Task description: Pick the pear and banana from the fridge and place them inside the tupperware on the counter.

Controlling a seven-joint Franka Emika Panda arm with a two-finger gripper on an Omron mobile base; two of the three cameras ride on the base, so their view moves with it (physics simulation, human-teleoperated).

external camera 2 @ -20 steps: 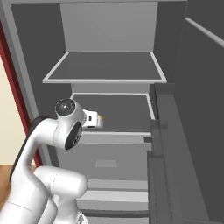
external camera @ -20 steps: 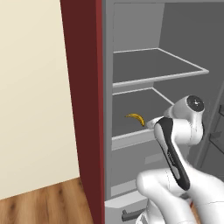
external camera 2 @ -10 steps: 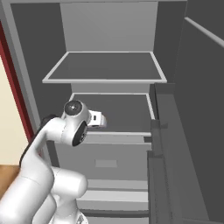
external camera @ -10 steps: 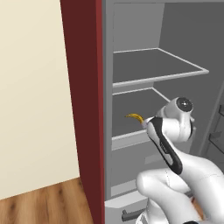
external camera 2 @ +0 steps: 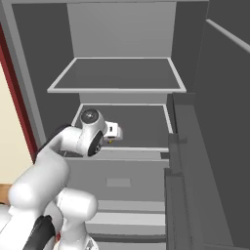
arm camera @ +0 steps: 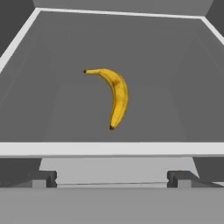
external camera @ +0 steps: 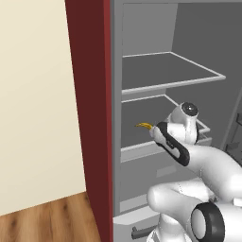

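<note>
Scene: white arm reaches into the open fridge [external camera 2: 122, 78], wrist level w/ the middle shelf [arm camera: 52, 109], hand aimed straight in over the shelf's front rim.
Banana [arm camera: 114, 95]: lies flat on that shelf, alone, mid-depth, clear of both side walls; stem end points away to one side, dark tip toward the rim. In the left base view its yellow tip [external camera: 144, 125] peeks out just past the arm's forearm.
Jaws: spread to their widest, pinching nothing; gripper [external camera 2: 113, 133] short of the fruit, still outside the shelf rim. Likely held wide so the fingers can straddle the banana's thin curved body once the hand goes in.
Why this pose: hand looks lined up on the banana's middle, the easiest place to close across; low approach probably needed to slip under the upper shelf [external camera 2: 117, 78].
Pear: can't spot it on the shelves seen here.
Stage: judged later — reach in progress, banana not lifted yet, pear likely moved to the tupperware already.
Risk: banana may skid on the smooth shelf if nudged before closing.
</note>
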